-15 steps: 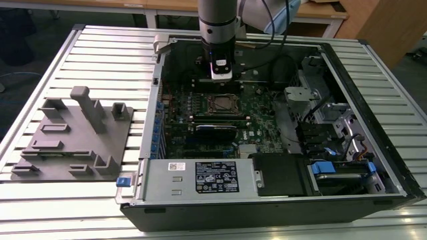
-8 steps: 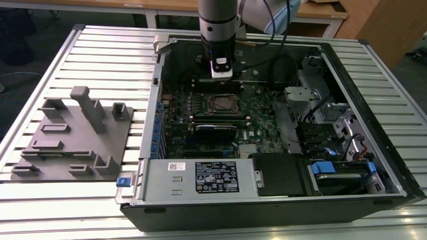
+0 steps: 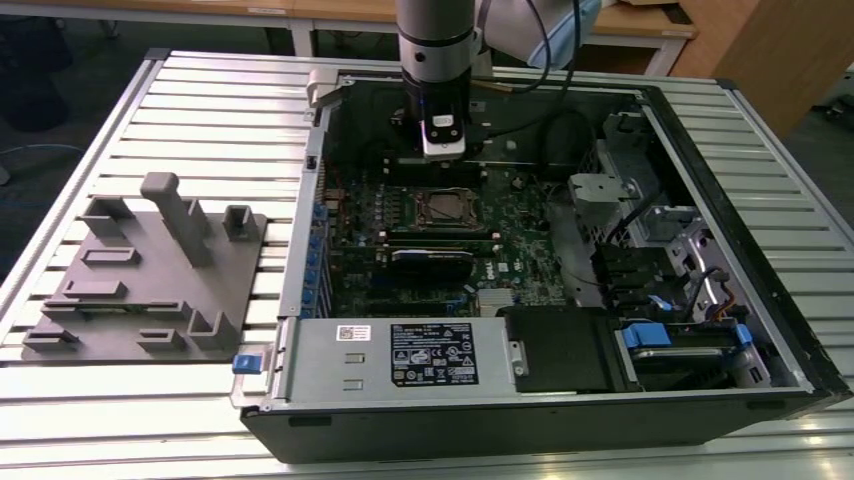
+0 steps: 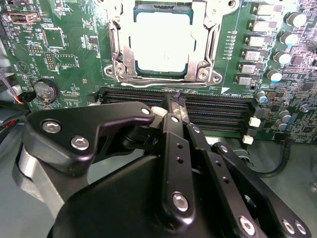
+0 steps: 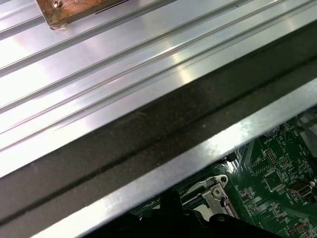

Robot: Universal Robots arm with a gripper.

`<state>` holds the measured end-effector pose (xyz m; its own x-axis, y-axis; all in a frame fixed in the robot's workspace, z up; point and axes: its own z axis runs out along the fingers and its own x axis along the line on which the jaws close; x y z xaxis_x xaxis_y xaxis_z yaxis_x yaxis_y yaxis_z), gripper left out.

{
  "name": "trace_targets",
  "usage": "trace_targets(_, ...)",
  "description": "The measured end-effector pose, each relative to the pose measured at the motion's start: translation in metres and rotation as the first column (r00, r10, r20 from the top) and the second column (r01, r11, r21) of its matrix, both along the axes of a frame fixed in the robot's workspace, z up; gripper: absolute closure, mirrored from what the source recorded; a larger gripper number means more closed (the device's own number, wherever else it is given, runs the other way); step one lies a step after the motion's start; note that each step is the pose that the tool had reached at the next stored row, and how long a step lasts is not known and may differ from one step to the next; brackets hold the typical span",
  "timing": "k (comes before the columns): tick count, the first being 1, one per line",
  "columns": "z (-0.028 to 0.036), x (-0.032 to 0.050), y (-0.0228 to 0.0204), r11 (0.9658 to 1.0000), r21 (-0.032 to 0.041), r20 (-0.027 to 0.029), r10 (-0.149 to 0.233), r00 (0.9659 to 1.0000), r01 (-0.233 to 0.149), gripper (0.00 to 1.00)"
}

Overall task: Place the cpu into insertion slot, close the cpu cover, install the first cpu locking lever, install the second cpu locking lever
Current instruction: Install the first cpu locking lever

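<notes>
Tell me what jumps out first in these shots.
The open computer case on the slatted table, with the arm's gripper hanging just above the green motherboard. In the second wrist view the cpu sits in the insertion slot, the cpu cover closed over it, near the fingertips.

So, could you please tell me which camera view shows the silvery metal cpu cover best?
The second wrist view: the silvery metal cpu cover frames the pale chip up close. The exterior view shows it small; the first wrist view catches one corner.
</notes>
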<state>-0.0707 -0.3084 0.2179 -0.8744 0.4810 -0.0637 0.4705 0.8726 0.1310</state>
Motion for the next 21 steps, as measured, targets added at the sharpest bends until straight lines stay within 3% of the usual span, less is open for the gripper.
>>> trace_targets(6,0.0000,0.0000,-0.0014,1.0000,0.0000,0.0000,0.000,1.0000,0.000,0.90)
trace_targets(15,0.0000,0.0003,-0.0083,1.0000,0.0001,0.0001,0.003,1.0000,-0.003,0.90)
trace_targets(21,-0.0002,0.0017,-0.0084,0.9994,-0.0001,-0.0001,0.035,0.9994,-0.035,0.90)
